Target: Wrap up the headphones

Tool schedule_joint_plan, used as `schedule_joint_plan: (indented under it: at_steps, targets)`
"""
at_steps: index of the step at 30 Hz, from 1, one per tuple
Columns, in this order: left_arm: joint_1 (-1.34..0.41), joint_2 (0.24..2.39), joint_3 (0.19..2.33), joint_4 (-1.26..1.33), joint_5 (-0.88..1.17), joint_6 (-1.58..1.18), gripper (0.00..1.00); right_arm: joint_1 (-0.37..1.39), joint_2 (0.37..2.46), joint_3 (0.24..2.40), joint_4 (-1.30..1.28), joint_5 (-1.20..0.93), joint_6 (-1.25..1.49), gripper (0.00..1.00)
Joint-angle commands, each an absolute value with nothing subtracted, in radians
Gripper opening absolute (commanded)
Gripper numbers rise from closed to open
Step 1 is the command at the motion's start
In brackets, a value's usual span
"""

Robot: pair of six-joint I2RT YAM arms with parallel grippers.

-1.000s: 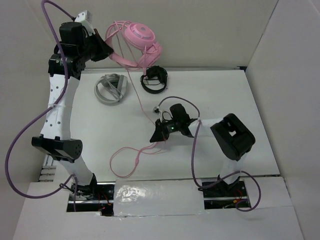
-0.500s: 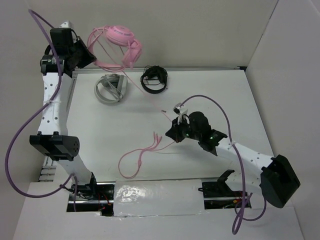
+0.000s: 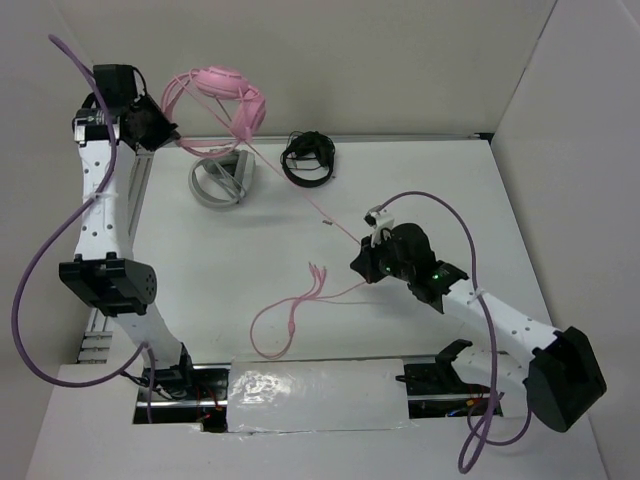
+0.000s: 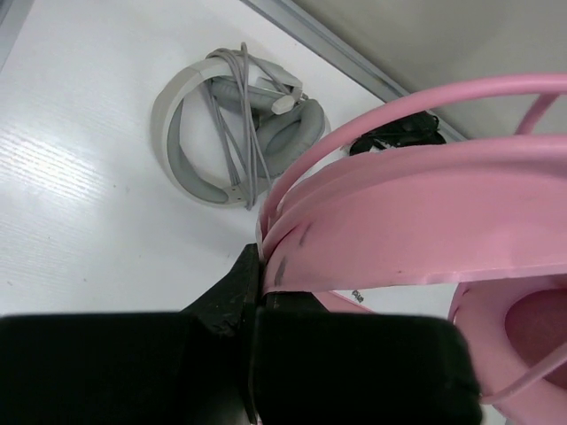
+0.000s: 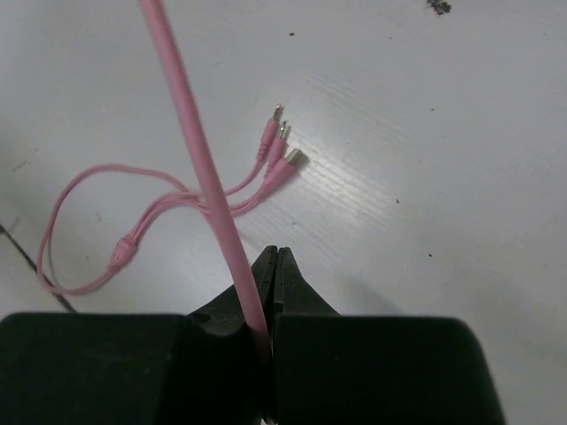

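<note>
The left gripper (image 4: pixel 259 270) clamped the headphones (image 3: pixel 238 92) by the headband (image 4: pixel 425 226) — the right gripper (image 5: pixel 273 264) pinched their taut cable (image 5: pixel 197 150).

My right gripper (image 5: pixel 270 266) is pinched on the pink cable (image 5: pixel 197 150), running off toward 11 o'clock; plugs (image 5: pixel 280 146) lie on the table (image 5: pixel 425 159) at 12.

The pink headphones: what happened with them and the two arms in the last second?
The left gripper carried the pink headphones leftward; the right gripper swung out rightward, pulling the cable taut and straight. The loose plug end shifted slightly rightward. Nothing was grabbed or released: left stays shut on the headband, right on the cable. The grey-white headphones and black headphones did not move.
</note>
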State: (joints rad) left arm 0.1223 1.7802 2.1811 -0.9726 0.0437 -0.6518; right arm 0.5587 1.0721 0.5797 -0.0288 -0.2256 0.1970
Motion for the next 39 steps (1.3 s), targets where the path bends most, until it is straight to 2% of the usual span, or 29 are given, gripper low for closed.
schedule_joint_plan:
  at_steps: [1,9,13,19,22,26,32,36,39]
  targets:
    - [0.081,1.792,2.203,-0.885,-0.025,-0.715,0.0,0.613,0.996,0.658,-0.127,-0.272,0.115,0.0]
    - [-0.028,1.904,2.188,-0.98,-0.208,-0.695,0.0,0.779,0.864,0.866,-0.317,-0.065,0.038,0.0]
    - [-0.035,1.902,2.103,-0.947,-0.183,-0.669,0.0,0.801,0.836,0.968,-0.365,0.209,0.035,0.0]
    - [-0.06,1.89,2.025,-0.885,-0.167,-0.631,0.0,0.802,0.821,1.061,-0.327,0.25,0.011,0.0]
    - [-0.035,1.89,2.013,-0.87,-0.1,-0.627,0.0,0.804,0.825,1.081,-0.348,0.359,0.011,0.0]
    - [-0.023,1.888,2.016,-0.876,-0.106,-0.629,0.0,0.802,0.784,1.065,-0.368,0.435,0.017,0.0]
    - [-0.069,1.934,2.079,-0.925,-0.158,-0.618,0.0,0.805,0.765,1.077,-0.379,0.256,-0.069,0.0]
    - [-0.145,1.957,2.048,-0.901,-0.216,-0.566,0.0,0.805,0.869,1.133,-0.373,0.265,-0.107,0.0]
    - [-0.173,1.991,2.059,-0.92,-0.219,-0.564,0.0,0.81,0.94,1.184,-0.371,0.177,-0.155,0.0]
